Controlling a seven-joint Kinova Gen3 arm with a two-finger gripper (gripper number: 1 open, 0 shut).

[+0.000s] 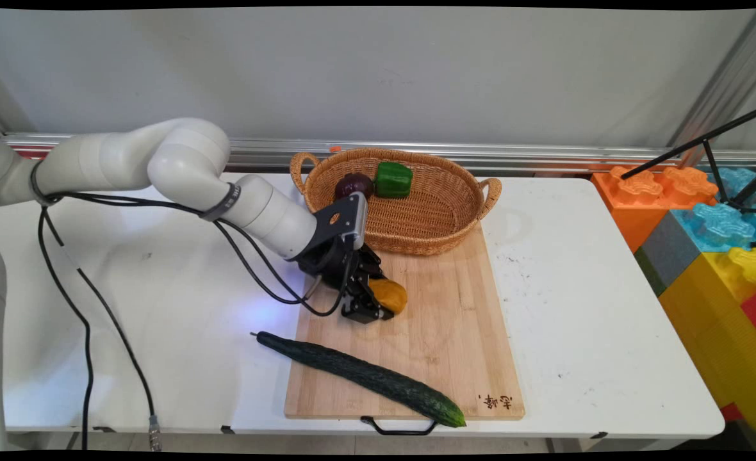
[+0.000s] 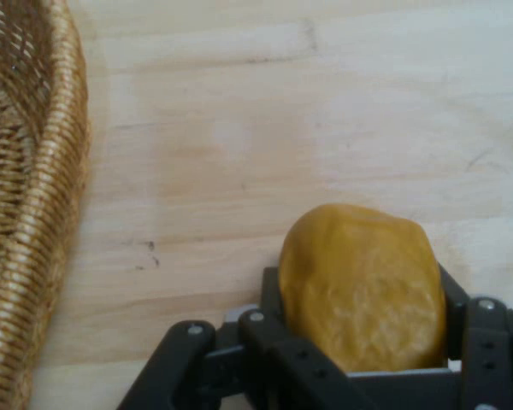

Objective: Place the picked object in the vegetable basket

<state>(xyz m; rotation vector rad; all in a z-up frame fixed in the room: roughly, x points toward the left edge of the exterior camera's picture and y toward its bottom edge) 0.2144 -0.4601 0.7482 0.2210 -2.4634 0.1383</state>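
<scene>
Item: gripper (image 1: pixel 384 301), fingers closed round a yellow-orange mango-like fruit (image 1: pixel 389 294), low over the cutting board (image 1: pixel 442 320). Wicker basket (image 1: pixel 416 224) at 12 o'clock holds green pepper (image 1: pixel 393 178) and purple onion (image 1: pixel 352 186). Cucumber (image 1: pixel 359 374) at 6 o'clock.

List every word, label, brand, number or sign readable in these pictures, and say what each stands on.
Dark burned-in mark of two or three characters, like East Asian script, on the near right corner of the wooden cutting board: too small to read.
Small orange spot on the grey bracket above the tool: no legible text.
Nothing else carries writing.
</scene>
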